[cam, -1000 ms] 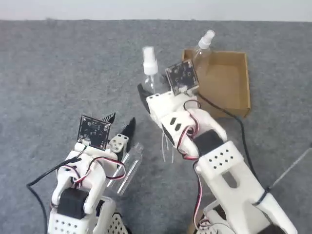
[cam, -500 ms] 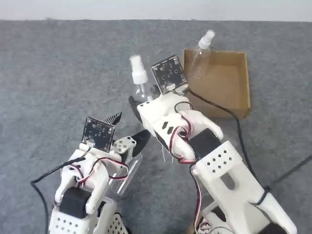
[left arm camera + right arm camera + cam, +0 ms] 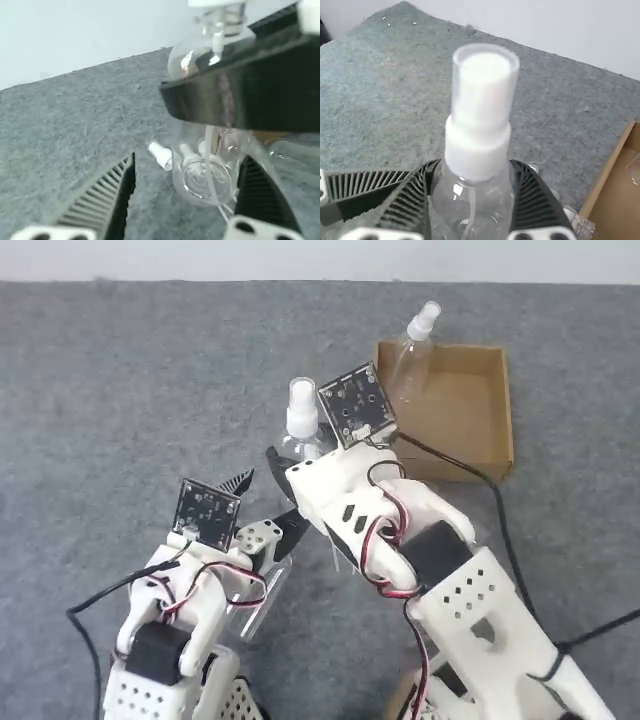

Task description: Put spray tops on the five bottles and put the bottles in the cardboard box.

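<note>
What has just changed: the right arm has swung its capped bottle left, away from the cardboard box, then partway back; the left gripper has spread its jaws wider.
Right gripper: clamped round that bottle's body, held upright at frame centre.
Left gripper: jaws apart, lower left, over an uncapped bottle lying on the table.
Box: upper right, one capped bottle leaning in its left corner.
Meaning: the held bottle looks ready for boxing but is not yet in; the lying one likely comes next.
</note>
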{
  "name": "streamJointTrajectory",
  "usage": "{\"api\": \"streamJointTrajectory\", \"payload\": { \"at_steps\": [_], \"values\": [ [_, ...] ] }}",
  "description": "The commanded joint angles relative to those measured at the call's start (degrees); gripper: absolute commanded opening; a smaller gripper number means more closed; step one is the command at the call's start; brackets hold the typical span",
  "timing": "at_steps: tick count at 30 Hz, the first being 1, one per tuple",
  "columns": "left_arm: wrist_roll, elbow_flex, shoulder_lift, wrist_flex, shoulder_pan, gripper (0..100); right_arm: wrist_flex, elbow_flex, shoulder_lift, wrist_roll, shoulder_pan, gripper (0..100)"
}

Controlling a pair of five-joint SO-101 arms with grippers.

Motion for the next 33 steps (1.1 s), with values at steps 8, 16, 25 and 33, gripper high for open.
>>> {"api": "streamJointTrajectory", "payload": {
  "at_steps": [8,16,25,33],
  "values": [
    [-0.1,-0.1,-1.0,-0.4,0.0,30,9.8,-16.6,1.6,12.0,25.6,0.6],
    [-0.1,0.0,-1.0,-0.4,-0.1,30,2.3,-16.8,10.2,14.2,40.0,0.6],
    [-0.2,0.8,-1.0,-0.4,-0.1,30,-15.1,-17.2,25.4,14.3,42.7,0.6],
    [-0.3,1.7,-1.0,-0.4,-0.1,30,-29.2,-18.5,37.7,14.3,42.9,0.6]
  ]
}}
